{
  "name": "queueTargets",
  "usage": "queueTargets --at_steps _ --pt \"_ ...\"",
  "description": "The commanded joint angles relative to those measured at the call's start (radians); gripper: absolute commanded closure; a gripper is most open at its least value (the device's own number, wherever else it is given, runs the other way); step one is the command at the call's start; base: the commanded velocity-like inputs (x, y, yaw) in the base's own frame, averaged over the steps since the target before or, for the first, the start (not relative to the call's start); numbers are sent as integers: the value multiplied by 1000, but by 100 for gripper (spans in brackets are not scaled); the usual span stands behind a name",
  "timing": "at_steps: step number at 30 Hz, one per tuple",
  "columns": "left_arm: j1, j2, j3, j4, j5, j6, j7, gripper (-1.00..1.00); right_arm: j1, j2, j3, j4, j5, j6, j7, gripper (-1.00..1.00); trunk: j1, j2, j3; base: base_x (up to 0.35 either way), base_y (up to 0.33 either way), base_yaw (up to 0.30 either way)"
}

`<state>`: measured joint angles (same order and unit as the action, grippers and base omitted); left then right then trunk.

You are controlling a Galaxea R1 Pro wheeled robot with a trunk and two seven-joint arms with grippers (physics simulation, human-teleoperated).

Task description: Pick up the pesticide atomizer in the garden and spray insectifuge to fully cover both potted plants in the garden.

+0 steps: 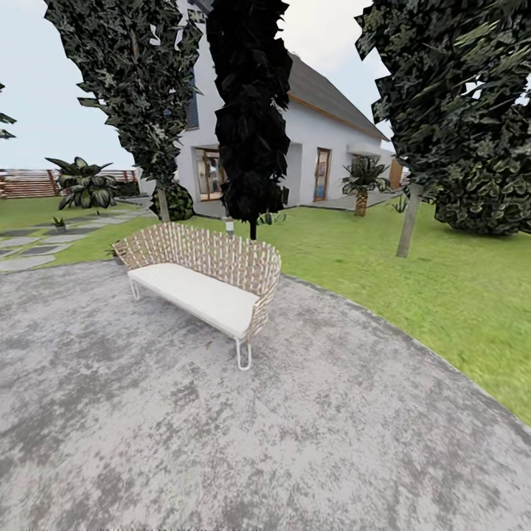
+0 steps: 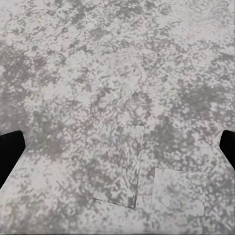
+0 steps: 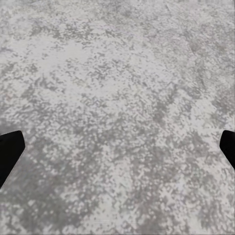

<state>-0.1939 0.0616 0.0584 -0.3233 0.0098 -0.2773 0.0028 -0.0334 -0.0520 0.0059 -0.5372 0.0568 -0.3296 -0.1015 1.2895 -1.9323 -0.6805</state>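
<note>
Grey patio (image 1: 221,442) underfoot, both hands (image 2: 117,147) (image 3: 117,147) spread open and empty. Beyond the wicker sofa (image 1: 203,276), one potted plant (image 1: 59,222) sits by stepping stones; the atomizer is unseen. Clipping the sofa seems unlikely.

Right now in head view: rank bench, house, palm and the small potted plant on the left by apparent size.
1. House
2. Bench, though it sits far nearer the camera, so true size is unsure
3. Palm
4. Potted plant
</note>
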Motion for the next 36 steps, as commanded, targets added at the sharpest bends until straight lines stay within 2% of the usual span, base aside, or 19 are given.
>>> queueTargets --at_steps 1,36 --pt "-1 0 1 1 1 -3 0 -100 0 0 0 0 6 -2 -5 -100 11 -22 -10 0 0 276" --pt "-1 -1 8 1 -1 -3 0 -100 0 1 2 2 6 -2 -4 -100 146 -267 -120 0 0 277"
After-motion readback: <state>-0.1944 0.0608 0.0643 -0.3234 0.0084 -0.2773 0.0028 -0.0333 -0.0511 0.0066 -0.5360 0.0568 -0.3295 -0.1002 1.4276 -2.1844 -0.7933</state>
